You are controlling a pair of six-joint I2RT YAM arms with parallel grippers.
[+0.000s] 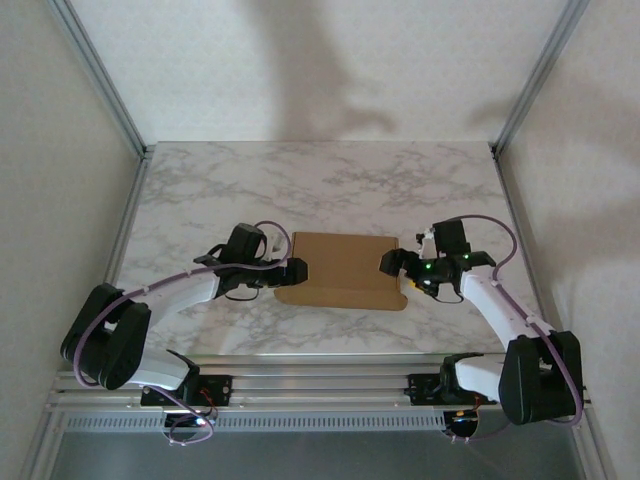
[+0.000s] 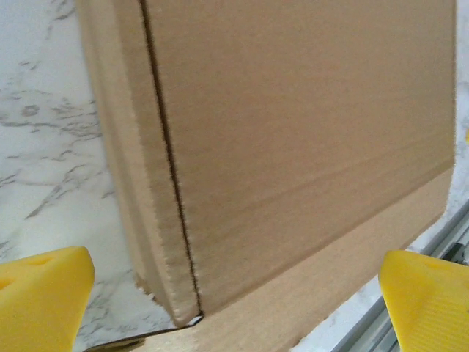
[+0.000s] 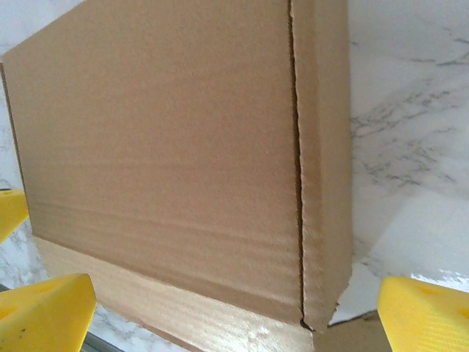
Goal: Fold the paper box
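I read the paper box (image 1: 345,268) as nearly formed: it lies flat on the table (image 1: 250,190) with its lid down, and a thin gap shows at each side seam. A strip projects along its near edge, possibly a front flap not yet tucked. The left gripper (image 1: 292,272) at the box's left end and the right gripper (image 1: 392,265) at its right end both stand fully spread, gripping nothing

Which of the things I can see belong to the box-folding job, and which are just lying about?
Part of the job:
- paper box, lying flat
- left end effector, open at the box's left edge
- right end effector, open at its right edge

Just surroundings:
- marble table
- metal frame
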